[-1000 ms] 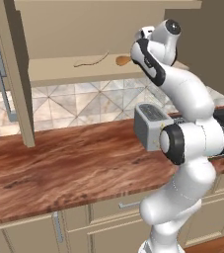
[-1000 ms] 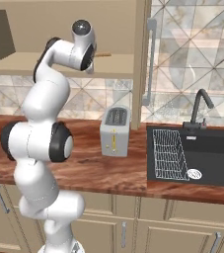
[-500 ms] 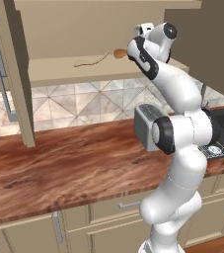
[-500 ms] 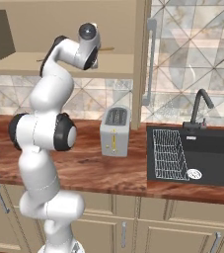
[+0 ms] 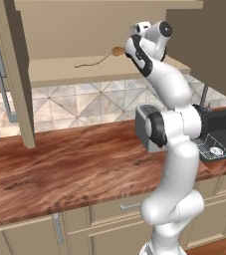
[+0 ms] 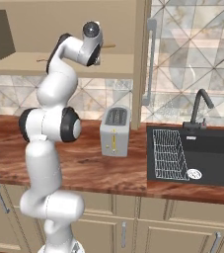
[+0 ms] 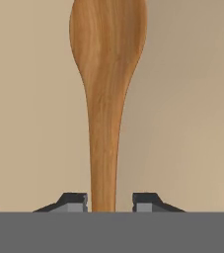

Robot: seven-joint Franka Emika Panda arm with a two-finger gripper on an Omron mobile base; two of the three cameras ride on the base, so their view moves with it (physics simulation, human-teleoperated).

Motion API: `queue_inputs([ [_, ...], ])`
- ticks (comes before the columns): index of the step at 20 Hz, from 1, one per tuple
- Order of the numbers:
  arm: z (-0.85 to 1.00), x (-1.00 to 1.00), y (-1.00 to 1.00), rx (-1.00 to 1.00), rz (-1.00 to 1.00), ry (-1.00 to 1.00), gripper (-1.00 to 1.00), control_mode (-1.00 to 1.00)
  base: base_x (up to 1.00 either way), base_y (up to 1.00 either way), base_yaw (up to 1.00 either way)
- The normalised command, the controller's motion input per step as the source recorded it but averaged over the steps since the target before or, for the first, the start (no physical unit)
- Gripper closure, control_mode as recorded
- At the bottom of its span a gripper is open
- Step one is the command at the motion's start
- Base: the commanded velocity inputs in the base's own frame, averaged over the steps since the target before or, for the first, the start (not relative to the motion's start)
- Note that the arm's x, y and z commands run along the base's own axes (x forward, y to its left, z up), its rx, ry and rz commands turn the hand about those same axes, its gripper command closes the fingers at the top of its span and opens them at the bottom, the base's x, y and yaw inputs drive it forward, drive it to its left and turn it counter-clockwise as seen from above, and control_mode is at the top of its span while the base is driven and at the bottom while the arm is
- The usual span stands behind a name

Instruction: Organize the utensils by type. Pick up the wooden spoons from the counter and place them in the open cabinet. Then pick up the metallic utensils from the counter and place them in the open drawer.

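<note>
My gripper [image 7: 109, 202] is shut on the handle of the wooden spoon [image 7: 107, 74], whose round bowl points away from the hand toward the pale cabinet back. In the left base view the gripper [image 5: 128, 48] is raised inside the open cabinet [image 5: 59, 67]. It holds the wooden spoon [image 5: 117, 50] a little above the shelf, and a separate thin, curved object lies on the shelf below. From the right, the gripper [image 6: 97, 49] is at shelf height with the wooden spoon [image 6: 108, 46] sticking out beside it. The reddish-brown counter [image 5: 74, 164] lies below.
A silver toaster [image 6: 115, 131] stands on the counter under the cabinet. To its right is a black sink [image 6: 207, 158] with a wire rack [image 6: 168, 153] and a dark faucet [image 6: 201, 106]. The open cabinet door [image 5: 12, 74] hangs at the left.
The arm has carried the spoon slightly higher and further into the cabinet. The grip on the handle is unchanged.
</note>
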Motion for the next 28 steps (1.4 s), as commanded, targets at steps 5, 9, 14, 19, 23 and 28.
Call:
queue_inputs([
  [5,-0.35,0.48,0.26,-0.01,0.0,0.01,-1.0,-1.0,0.0,0.0,0.0],
  [9,-0.46,0.3,0.15,-0.02,0.0,0.02,-1.0,-1.0,0.0,0.0,0.0],
  [14,-0.47,0.03,0.03,0.0,0.0,0.03,-1.0,-1.0,0.0,0.0,0.0],
  [19,-0.42,0.0,0.0,0.0,0.0,0.09,-1.0,-1.0,0.0,0.0,0.0],
  [23,-0.35,0.0,0.01,0.08,-0.05,0.09,-1.0,-1.0,0.0,0.0,0.0],
  [28,-0.4,-0.04,0.05,0.15,-0.17,0.0,-1.0,-1.0,0.0,0.0,0.0],
])
